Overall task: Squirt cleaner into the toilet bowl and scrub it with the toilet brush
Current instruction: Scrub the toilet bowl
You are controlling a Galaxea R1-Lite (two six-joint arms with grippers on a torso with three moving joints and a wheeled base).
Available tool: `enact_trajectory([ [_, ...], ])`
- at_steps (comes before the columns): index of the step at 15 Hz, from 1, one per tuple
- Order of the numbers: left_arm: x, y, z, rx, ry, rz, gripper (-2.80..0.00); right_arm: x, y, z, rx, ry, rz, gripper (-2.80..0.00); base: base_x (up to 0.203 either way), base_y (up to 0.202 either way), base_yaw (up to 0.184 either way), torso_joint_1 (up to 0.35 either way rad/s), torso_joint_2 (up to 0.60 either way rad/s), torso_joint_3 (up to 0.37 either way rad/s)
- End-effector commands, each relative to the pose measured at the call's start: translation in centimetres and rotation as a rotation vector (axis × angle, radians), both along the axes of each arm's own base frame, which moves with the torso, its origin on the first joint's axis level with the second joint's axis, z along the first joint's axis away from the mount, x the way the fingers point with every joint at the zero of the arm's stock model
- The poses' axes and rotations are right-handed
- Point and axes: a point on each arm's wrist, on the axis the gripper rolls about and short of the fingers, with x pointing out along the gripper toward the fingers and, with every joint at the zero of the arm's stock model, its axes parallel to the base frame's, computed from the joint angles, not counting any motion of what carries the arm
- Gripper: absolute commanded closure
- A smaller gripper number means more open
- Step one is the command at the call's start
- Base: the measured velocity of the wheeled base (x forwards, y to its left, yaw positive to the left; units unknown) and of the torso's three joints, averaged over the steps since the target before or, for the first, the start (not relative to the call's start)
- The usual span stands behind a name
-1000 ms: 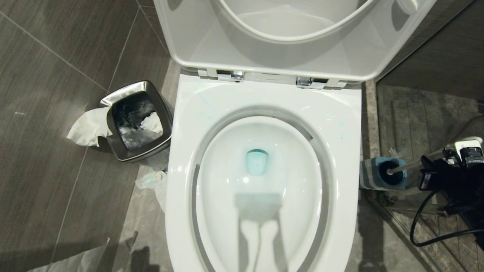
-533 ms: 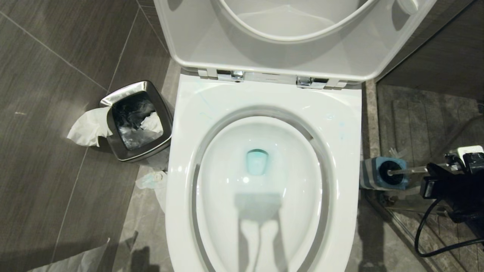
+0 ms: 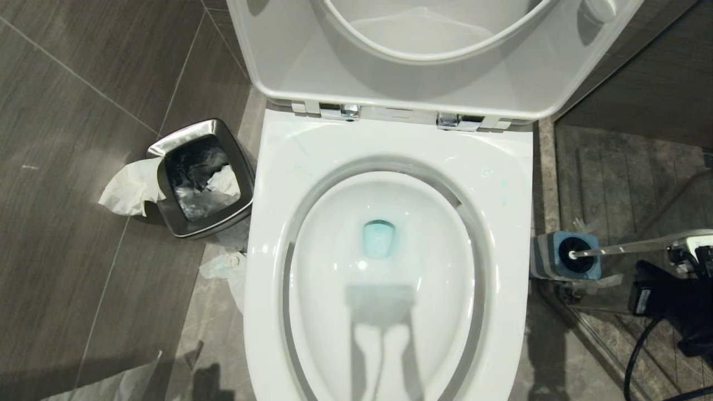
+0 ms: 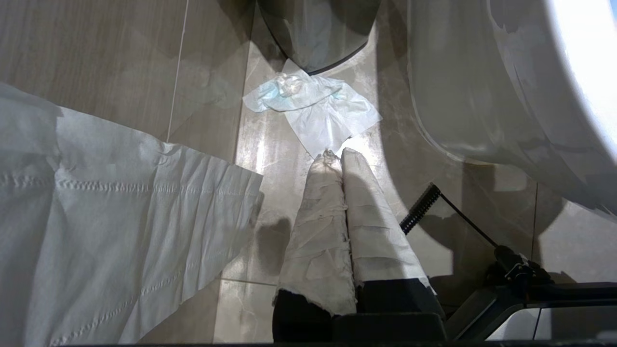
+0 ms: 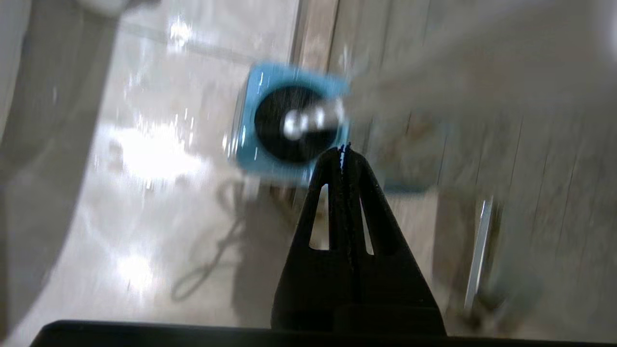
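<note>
As the right gripper [image 5: 343, 147] is clenched on nothing beside the toilet brush [image 3: 624, 249] leaning in its holder, you should reopen and centre on the handle before closing.

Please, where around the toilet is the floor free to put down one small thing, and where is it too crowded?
Free: the dark tiles left of the steel waste bin. Crowded: between that bin and the toilet bowl, where tissue lies, and right of the bowl, with the toilet brush, its holder and the right claw.
</note>
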Motion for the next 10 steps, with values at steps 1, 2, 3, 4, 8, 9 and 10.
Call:
enact_trajectory([
  [1,0.02,0.0,-0.08,0.0,0.003,0.001,0.0,-1.01,0.21,-0.54,0.004,0.034,0.001,0.0,0.0,0.0,0.0,0.0,0.0,0.0],
  [2,0.02,0.0,-0.08,0.0,0.003,0.0,0.0,-1.26,0.27,-0.72,0.002,0.047,0.002,0.0,0.0,0.0,0.0,0.0,0.0,0.0],
  [3,0.02,0.0,-0.08,0.0,0.003,0.0,0.0,-1.21,0.26,-0.72,0.002,0.047,0.002,0.0,0.0,0.0,0.0,0.0,0.0,0.0],
  [4,0.02,0.0,-0.08,-0.001,0.003,0.0,0.0,-1.09,0.2,-0.66,0.003,0.042,0.0,-2.8,0.0,0.0,0.0,0.0,0.0,0.0],
  [8,0.02,0.0,-0.08,-0.003,0.003,0.0,0.0,-1.06,0.2,-0.62,0.006,0.038,-0.001,-2.8,0.0,0.0,0.0,0.0,0.0,0.0],
  [9,0.02,0.0,-0.1,-0.005,0.005,0.0,0.0,-1.07,0.2,-0.66,0.006,0.041,0.001,-2.8,0.0,0.0,0.0,0.0,0.0,0.0],
  [10,0.02,0.0,-0.1,-0.006,0.005,0.0,0.0,-0.98,0.22,-0.67,0.003,0.041,0.005,-2.8,0.0,0.0,0.0,0.0,0.0,0.0],
])
